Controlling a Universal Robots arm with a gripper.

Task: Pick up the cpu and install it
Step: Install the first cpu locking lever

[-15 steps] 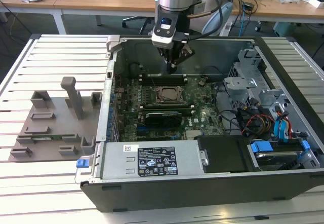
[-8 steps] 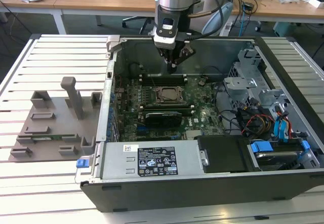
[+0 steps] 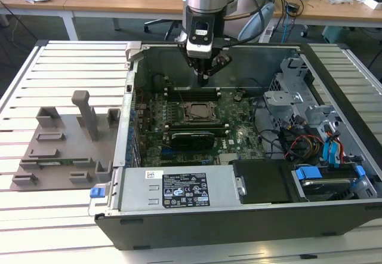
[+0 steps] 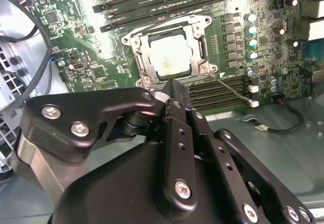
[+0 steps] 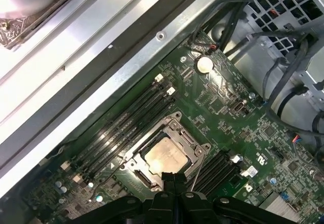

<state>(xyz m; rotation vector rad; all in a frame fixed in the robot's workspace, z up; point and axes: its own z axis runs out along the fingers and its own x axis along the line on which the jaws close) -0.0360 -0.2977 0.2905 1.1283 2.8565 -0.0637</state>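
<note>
Well off to the exterior view's left of the socket frame [image 4: 137, 57] we saw a matte grey plastic holder plate [image 3: 65, 147] with upright posts. Inside the metal-edged frame lay the cpu [image 4: 172, 58], flat, square and silvery. Above the frame hung the black gripper [image 3: 205, 77], its fingers [image 5: 168, 183] pressed narrowly together, gripping nothing. To the frame's right, blue and black cables [image 3: 304, 141] tangled beside a steel drive cage [image 3: 286, 97].
</note>
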